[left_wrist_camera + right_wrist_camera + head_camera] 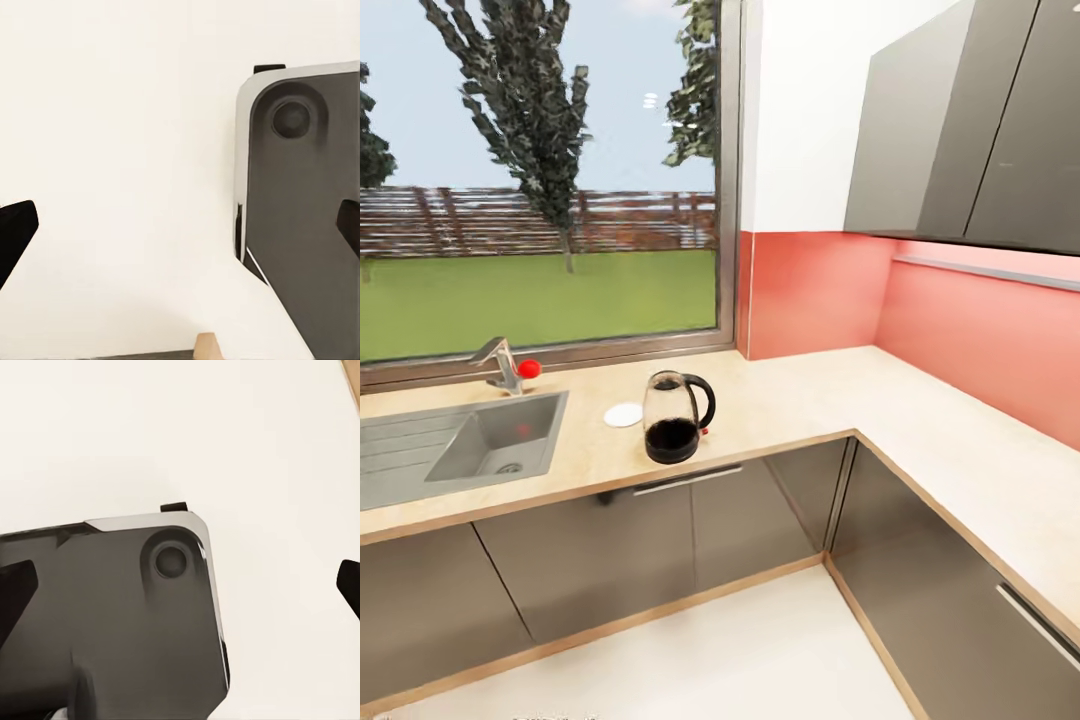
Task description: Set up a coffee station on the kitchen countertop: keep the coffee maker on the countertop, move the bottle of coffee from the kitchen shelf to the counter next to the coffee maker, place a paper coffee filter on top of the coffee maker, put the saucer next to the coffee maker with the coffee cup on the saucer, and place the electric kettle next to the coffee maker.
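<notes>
No legible text, label, brand or number anywhere; faint marks along head view's bottom edge unreadable.

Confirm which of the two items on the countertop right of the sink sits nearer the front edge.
The electric kettle: the tall, dark one with a looped handle, close to the front edge of the kitchen countertop. The flat white saucer lies further back, just beside it toward the sink.

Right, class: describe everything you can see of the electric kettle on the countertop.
The electric kettle stands upright on the kitchen countertop, near its front edge, right of the sink. Its rounded body looks like translucent glass, darker towards the base, with a black looped handle facing right and a small red switch low down. A white saucer lies just left of it.
</notes>
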Tool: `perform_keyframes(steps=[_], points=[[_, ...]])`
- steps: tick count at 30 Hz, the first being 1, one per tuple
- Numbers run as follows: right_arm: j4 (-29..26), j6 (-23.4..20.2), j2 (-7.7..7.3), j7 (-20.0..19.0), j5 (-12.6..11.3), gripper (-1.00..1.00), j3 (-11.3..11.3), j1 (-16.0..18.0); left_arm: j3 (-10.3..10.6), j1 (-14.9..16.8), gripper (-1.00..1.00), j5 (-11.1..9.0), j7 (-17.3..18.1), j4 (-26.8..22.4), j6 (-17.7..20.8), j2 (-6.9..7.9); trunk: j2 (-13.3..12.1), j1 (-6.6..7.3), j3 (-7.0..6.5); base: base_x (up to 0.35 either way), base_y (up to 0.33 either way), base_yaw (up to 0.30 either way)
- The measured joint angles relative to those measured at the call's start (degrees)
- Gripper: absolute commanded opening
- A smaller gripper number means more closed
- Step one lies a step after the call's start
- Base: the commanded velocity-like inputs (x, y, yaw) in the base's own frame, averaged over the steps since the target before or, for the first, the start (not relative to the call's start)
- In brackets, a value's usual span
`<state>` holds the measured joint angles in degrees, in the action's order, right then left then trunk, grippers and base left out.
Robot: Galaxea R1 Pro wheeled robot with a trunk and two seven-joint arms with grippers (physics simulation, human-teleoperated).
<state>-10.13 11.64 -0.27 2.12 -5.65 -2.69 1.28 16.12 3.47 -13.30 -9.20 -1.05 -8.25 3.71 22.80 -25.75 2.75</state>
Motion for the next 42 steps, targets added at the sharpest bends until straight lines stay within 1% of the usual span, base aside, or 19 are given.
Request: perform_keyframes(steps=[4,6,7,8,10,13,21,29,32,35,37,42], points=[[0.00,0.01,0.00,0.00,0.00,1.00,0.00,0.00,0.04,0.00,1.00,-0.07,-0.07,0.11,0.05,0.30,0.00,0.00,-0.24,0.000,0.000,0.218],[0.00,0.02,0.00,0.00,0.00,1.00,0.00,0.00,0.11,-0.07,1.00,-0.65,-0.07,0.17,0.05,0.58,0.00,0.00,-0.36,0.000,0.000,0.218],[0.00,0.01,0.00,0.00,0.00,1.00,0.00,0.00,0.13,-0.14,1.00,-1.25,-0.08,0.21,0.05,0.74,0.00,0.00,-0.42,0.000,0.000,0.218],[0.00,0.00,0.00,0.00,0.00,1.00,0.00,0.00,0.14,-0.24,1.00,-3.49,-0.07,0.28,-0.02,1.01,0.00,0.00,-0.47,0.000,0.000,0.218],[0.00,0.02,0.00,0.00,0.00,1.00,0.01,0.00,0.19,-0.25,1.00,-4.65,-0.02,0.26,-0.09,1.01,0.00,0.00,-0.59,0.000,0.000,0.218],[0.00,0.01,0.00,0.00,0.00,1.00,0.00,0.00,0.19,-0.26,1.00,-5.49,0.02,0.19,-0.14,0.93,0.00,0.00,-0.77,0.000,0.000,0.218],[0.00,0.08,0.00,0.00,0.00,1.00,0.00,0.00,0.23,-0.26,1.00,-6.07,0.03,0.08,-0.09,0.62,0.00,0.00,-1.25,0.000,0.000,0.218],[-0.05,0.05,0.00,0.00,-0.10,1.00,-0.06,0.00,0.34,-0.25,1.00,-6.08,0.18,0.07,-0.31,0.68,0.01,0.00,-1.70,0.000,0.000,0.213],[-0.09,0.05,0.00,0.00,-0.09,1.00,-0.05,0.00,0.43,-0.25,1.00,-5.95,0.20,0.07,-0.32,0.59,0.02,0.00,-1.80,0.000,0.000,0.078],[-0.11,0.07,-0.07,-0.03,-0.03,1.00,0.11,0.00,0.89,-0.24,1.00,-5.39,0.27,0.09,-0.31,0.54,0.02,-0.01,-1.81,0.000,0.000,0.016],[-0.19,0.07,-0.36,-0.06,-0.01,1.00,0.02,0.00,1.17,-0.24,1.00,-5.06,0.42,0.09,-0.24,0.85,0.02,-0.01,-1.82,0.000,0.000,0.002],[-0.32,0.06,-0.36,-0.03,-0.06,1.00,-0.06,0.00,1.16,-0.22,1.00,-4.80,0.33,0.07,-0.10,0.87,0.02,-0.01,-1.82,0.000,0.000,0.000]])
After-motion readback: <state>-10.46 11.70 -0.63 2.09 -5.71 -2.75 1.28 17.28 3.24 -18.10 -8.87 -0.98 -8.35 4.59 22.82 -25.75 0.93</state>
